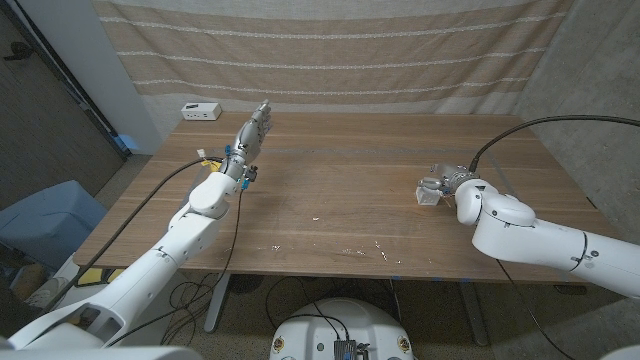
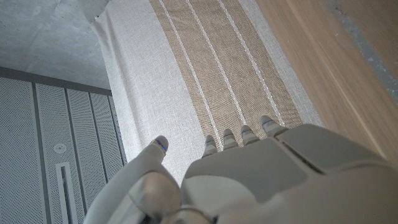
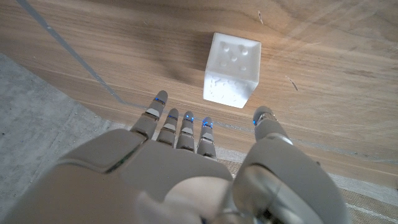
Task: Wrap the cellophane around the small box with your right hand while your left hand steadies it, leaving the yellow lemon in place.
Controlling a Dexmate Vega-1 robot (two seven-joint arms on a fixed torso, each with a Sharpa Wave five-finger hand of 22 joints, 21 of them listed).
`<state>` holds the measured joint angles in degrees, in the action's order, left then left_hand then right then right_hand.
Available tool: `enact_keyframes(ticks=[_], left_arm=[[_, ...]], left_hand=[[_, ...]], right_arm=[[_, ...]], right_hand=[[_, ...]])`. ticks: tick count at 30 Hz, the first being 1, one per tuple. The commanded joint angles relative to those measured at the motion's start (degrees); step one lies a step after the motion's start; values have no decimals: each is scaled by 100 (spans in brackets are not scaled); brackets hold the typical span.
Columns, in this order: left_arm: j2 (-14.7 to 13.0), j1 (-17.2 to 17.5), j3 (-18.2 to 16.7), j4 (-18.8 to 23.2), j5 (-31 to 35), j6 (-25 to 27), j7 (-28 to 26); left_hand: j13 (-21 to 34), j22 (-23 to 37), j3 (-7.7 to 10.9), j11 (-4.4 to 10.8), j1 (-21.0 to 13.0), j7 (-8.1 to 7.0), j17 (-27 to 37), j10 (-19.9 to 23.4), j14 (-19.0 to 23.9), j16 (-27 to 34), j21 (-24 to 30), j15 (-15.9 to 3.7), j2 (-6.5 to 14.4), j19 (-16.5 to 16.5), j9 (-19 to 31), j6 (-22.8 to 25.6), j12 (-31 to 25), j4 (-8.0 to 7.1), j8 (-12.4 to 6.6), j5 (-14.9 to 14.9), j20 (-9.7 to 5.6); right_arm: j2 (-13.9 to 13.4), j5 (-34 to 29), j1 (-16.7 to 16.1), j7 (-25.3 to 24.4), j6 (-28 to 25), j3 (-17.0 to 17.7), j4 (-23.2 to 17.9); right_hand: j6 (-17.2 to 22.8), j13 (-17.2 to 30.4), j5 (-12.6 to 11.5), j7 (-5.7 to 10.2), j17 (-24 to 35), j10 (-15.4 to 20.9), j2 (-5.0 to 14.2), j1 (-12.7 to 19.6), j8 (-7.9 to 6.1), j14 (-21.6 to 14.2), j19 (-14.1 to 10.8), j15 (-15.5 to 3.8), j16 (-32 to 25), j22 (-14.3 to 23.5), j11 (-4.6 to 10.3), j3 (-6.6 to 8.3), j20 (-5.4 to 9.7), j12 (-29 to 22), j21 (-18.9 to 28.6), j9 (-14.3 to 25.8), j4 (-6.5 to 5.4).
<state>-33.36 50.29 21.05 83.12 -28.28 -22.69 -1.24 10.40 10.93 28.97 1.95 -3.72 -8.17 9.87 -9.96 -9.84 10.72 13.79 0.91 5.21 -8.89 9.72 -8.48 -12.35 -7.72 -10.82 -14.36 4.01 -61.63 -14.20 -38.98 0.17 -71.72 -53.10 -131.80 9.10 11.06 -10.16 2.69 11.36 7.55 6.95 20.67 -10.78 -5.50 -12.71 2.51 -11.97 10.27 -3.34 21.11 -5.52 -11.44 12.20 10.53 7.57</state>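
Note:
The small white box (image 3: pixel 231 70) stands on the wooden table at the right, also seen as a pale cube (image 1: pixel 430 191) in the head view. Thin strips of clear tape run along the table near it, visible mainly by their straight edges and glare. My right hand (image 1: pixel 455 181) hovers just beside the box, and its fingers (image 3: pixel 180 124) are spread and hold nothing. My left hand (image 1: pixel 257 124) is raised over the far left part of the table, well away from the box. Its fingers (image 2: pixel 239 138) are straight and hold nothing. I see no lemon.
A small white device (image 1: pixel 201 111) sits at the table's far left corner. A striped cloth (image 1: pixel 330 50) hangs behind the table. A blue bin (image 1: pixel 50 215) stands on the floor at the left. Small white crumbs (image 1: pixel 350 248) dot the table's front.

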Motion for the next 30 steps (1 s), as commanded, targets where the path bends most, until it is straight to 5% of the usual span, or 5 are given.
enact_keyframes(ticks=[1, 20, 26, 30], left_arm=[[-28, 13, -40, -21, -56, 12, 49], [2, -67, -12, -108, -85, 67, 94], [13, -90, -1, -136, -76, 67, 96], [14, -96, 1, -144, -73, 67, 96]], left_hand=[[10, 8, 29, -6, -69, -8, -1, -183, -525, -23, -1, -53, 256, -16, 23, 53, -11, 30, 2, 13, 33], [10, 8, 43, -40, -86, 2, 1, -200, -550, -39, -15, -60, 261, -20, 23, 57, 15, 34, 17, 24, 24], [11, 8, 46, -33, -88, 4, 3, -214, -559, -43, -22, -59, 262, -30, 23, 55, 25, 33, 22, 27, 29], [11, 8, 49, -26, -90, 8, 3, -219, -567, -45, -25, -63, 262, -30, 23, 55, 31, 31, 25, 30, 30]], right_arm=[[169, 34, 453, 56, -359, -530, 203], [240, 107, 1063, 279, -498, -1200, 389], [282, 67, 1175, 159, -598, -1382, 424], [302, -19, 1203, -8, -606, -1478, 439]], right_hand=[[4, 16, -6, 58, 3, 36, 31, 6, -15, -56, -92, -35, -59, 10, 32, -7, -2, 0, 37, 17, -7], [118, 14, -34, 76, -21, 281, 115, 292, -60, -918, -640, -108, -308, 5, 101, 97, -117, -55, 165, 20, 138], [425, 9, -61, 93, 18, 638, 321, 699, -131, -1472, -901, -435, -493, 2, 209, 323, 42, -121, 198, 20, 166], [1037, 16, -60, 52, 205, 1257, 426, 1010, -263, -2379, -1395, -674, -952, 15, 237, 530, 158, -231, 322, 25, 21]])
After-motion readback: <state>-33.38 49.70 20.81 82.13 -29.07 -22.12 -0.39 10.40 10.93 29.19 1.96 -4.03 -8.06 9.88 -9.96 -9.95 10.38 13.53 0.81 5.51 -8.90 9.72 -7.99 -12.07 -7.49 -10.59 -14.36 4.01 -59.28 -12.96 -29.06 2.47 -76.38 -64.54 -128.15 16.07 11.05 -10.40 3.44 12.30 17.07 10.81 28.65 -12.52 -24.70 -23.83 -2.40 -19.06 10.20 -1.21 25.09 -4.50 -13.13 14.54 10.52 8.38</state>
